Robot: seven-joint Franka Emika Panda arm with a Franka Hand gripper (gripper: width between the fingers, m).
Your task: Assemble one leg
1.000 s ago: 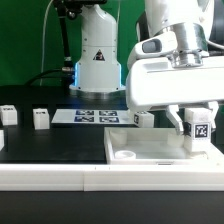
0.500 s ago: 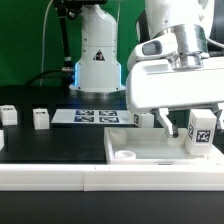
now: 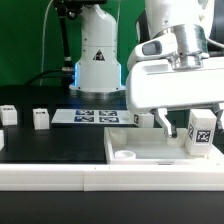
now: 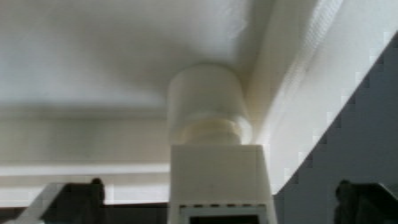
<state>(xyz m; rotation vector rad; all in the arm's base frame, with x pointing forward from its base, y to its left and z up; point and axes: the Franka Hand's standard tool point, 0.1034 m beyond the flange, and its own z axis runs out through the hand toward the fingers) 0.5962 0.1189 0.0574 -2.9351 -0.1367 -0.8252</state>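
The small white plastic squarish leg (image 3: 201,131), with a black-and-white square tag on its side, stands upright at the corner of the large flat white square panel (image 3: 150,148) that lies toward the exterior view's right. In the wrist view the leg (image 4: 217,150) goes down to a round stem that meets the panel (image 4: 107,70) close to its raised edge. I cannot tell from these pictures if the stem sits fully in its corner recess.

The gripper (image 3: 186,125) hangs over this corner with its two fingers spread wide, one on each side of the leg. In the wrist view both dark fingertips (image 4: 75,195) stand apart from the leg's sides, so the gripper holds nothing.

I judge that the step in hand is the fixing of this one leg into the panel, and that the gripper is between two grasps. The next move probably calls for one of two things: to close on the leg again and turn it further, if it is not yet tight, or to rise straight up, without touching the leg, if it is tight.

Other small white posts (image 3: 40,119) wait on the black table (image 3: 60,145) toward the exterior view's left, near the marker board (image 3: 95,116).
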